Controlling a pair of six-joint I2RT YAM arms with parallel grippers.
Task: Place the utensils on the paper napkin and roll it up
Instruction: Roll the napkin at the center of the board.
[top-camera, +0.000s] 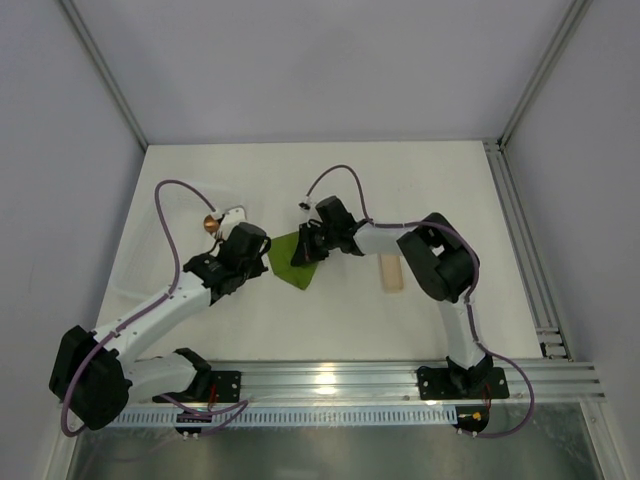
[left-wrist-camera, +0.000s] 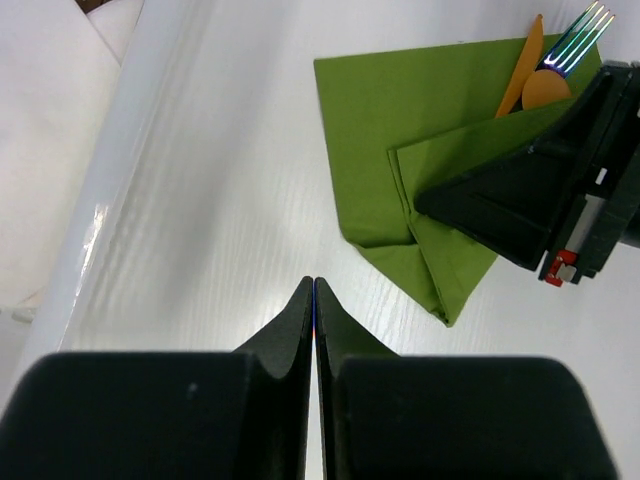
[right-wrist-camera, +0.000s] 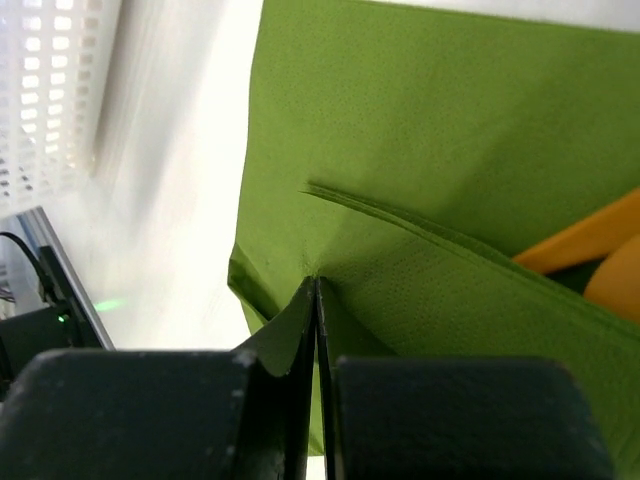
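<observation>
1. Lying mid-frame in the top view, the paper napkin (top-camera: 290, 265) has a flap folded over the utensils (left-wrist-camera: 545, 88), which point to the upper right in the left wrist view.
2. The right gripper (right-wrist-camera: 317, 285), clenched, touches this fold.
3. The left gripper (left-wrist-camera: 314, 285), clenched and empty, stands just left of the napkin, apart.
</observation>
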